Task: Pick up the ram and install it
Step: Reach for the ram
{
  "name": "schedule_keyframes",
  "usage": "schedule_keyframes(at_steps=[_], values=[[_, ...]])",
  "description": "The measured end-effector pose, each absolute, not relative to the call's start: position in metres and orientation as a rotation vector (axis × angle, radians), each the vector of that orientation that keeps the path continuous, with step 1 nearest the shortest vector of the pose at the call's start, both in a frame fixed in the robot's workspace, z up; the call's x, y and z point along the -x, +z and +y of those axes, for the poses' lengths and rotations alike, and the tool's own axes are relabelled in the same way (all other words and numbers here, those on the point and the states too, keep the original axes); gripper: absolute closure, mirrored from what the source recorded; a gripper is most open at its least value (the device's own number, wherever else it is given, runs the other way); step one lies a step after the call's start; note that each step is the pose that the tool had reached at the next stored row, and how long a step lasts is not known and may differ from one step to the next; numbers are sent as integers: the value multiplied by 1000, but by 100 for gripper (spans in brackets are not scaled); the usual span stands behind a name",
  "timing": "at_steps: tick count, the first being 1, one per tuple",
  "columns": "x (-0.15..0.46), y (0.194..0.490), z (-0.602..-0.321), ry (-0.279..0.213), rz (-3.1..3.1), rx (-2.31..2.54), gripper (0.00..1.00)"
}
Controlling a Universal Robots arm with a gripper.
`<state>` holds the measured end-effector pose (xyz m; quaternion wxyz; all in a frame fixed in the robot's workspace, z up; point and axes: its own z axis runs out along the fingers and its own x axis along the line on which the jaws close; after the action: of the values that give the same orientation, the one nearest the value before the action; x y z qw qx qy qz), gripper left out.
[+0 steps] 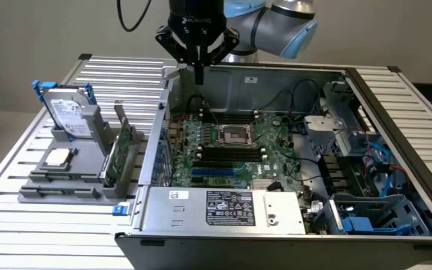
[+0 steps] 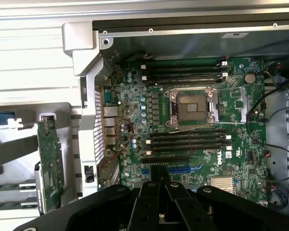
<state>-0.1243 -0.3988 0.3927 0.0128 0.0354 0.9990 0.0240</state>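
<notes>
My gripper hangs shut, with nothing between its fingers, above the back left rim of the open computer case. In the wrist view the shut fingers point down at the green motherboard. Black memory slots lie as dark bars on both sides of the CPU socket. The ram is in the grey holder. A green circuit card stands on edge in the grey holder, on the exterior view's left of the case.
The holder also carries a silver hard drive with blue handles and a square chip. Inside the case are a power supply, cables and a drive cage. The case's left wall stands between holder and motherboard.
</notes>
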Motion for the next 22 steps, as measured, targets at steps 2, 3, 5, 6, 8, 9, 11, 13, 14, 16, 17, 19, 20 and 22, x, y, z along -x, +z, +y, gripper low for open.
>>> schedule_keyframes(at_steps=[2, 3, 5, 6, 8, 9, 11, 13, 14, 16, 17, 19, 20, 22], values=[[133, 393, -399, 75, 3115, -110, 89], [138, 392, -399, 75, 3117, -111, 89], [147, 392, -399, 75, 3119, -110, 89], [151, 392, -399, 75, 3120, -111, 89], [160, 392, -399, 75, 3123, -111, 89], [165, 392, -399, 75, 3124, -111, 89], [174, 392, -399, 75, 3127, -111, 89], [183, 391, -399, 75, 3130, -111, 89], [187, 391, -399, 75, 3131, -111, 89], [196, 390, -399, 74, 3135, -112, 89], [201, 390, -399, 74, 3138, -112, 89], [210, 389, -399, 74, 3143, -112, 89], [214, 388, -399, 74, 3145, -112, 89], [222, 387, -399, 73, 3149, -113, 89]])
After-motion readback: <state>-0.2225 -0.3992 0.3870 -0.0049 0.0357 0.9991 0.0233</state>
